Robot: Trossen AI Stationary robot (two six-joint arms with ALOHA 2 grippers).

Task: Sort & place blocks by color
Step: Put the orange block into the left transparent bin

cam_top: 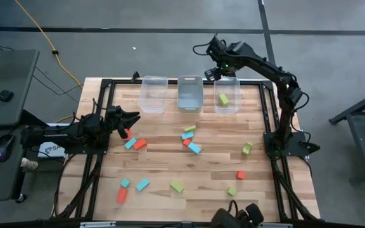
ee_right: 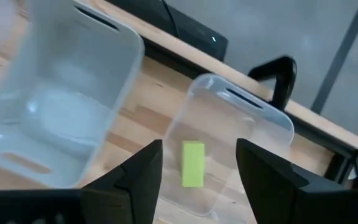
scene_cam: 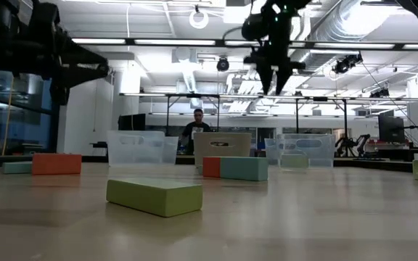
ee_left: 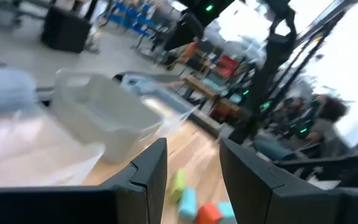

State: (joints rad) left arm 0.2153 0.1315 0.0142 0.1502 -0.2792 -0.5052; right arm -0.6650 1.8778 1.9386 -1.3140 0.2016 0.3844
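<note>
Left end effector (cam_top: 134, 118): above tabletop (cam_top: 208, 171) left edge, fingers parted, nothing between them, just beside a red-orange block (cam_top: 125, 133). Blocks (cam_top: 189, 142): scattered across the tabletop in red-orange, light blue and yellow-green. Two clear bins (cam_top: 153, 94) with a grey-blue bin between them along the far edge. Right end effector (cam_top: 215, 71): released, empty, above the rightmost bin (ee_right: 263, 118); one yellow-green block (ee_right: 193, 163) inside.

Below and between the right gripper's (ee_right: 197, 171) parted fingers (ee_right: 263, 168), one yellow-green bar block (ee_right: 193, 163) lies inside the clear plastic bin (ee_right: 266, 118), beside a grey-blue bin (ee_right: 114, 28).
</note>
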